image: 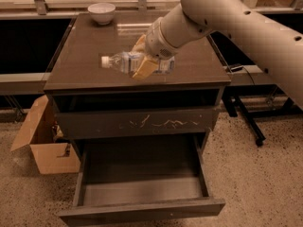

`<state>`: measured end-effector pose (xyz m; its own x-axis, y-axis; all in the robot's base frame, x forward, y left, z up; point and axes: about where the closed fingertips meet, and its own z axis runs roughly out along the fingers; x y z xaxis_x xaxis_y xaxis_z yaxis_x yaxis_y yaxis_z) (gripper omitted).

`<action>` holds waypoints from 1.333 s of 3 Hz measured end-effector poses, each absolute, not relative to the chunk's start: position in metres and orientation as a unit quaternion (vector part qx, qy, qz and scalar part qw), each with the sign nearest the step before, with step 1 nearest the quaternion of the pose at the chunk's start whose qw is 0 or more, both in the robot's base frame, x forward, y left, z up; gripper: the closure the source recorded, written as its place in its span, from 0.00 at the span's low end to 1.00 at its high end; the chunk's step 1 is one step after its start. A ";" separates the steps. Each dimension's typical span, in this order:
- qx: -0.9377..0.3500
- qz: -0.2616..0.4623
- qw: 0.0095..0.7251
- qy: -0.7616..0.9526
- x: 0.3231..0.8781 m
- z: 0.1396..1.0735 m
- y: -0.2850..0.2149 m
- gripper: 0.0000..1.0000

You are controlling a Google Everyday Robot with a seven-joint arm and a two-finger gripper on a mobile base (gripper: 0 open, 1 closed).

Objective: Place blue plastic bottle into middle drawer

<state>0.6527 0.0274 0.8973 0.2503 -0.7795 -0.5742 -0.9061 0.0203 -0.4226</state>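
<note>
1. Camera view, end effector: over the near middle of the worktop, at the tip of the arm coming in from the far right. Closed on the bottle, pinching it around the mid-body.
2. Bottle: held level, long axis running left to right, white cap pointing left, base just right of the grip. Seemingly lifted clear of the worktop, though hard to tell for certain.
3. Drawer: standing open low down, below the held bottle and nearer than it. Bare grey floor, wide side also left to right, so already in line with the bottle's axis.
4. Between the two: the scratched front of the shut upper drawer, to be passed on the way down.
5. Judged next: bring the bottle nearer, past the worktop edge, then lower. Probably no wrist turn needed.
6. Off the route: bowl at the far left of the worktop, box on the floor at left.
</note>
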 end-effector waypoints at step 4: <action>-0.592 0.169 0.455 0.644 0.562 0.822 -0.020 1.00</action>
<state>0.5618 -0.0204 0.8221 0.1147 -0.6078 -0.7858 -0.9152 0.2430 -0.3215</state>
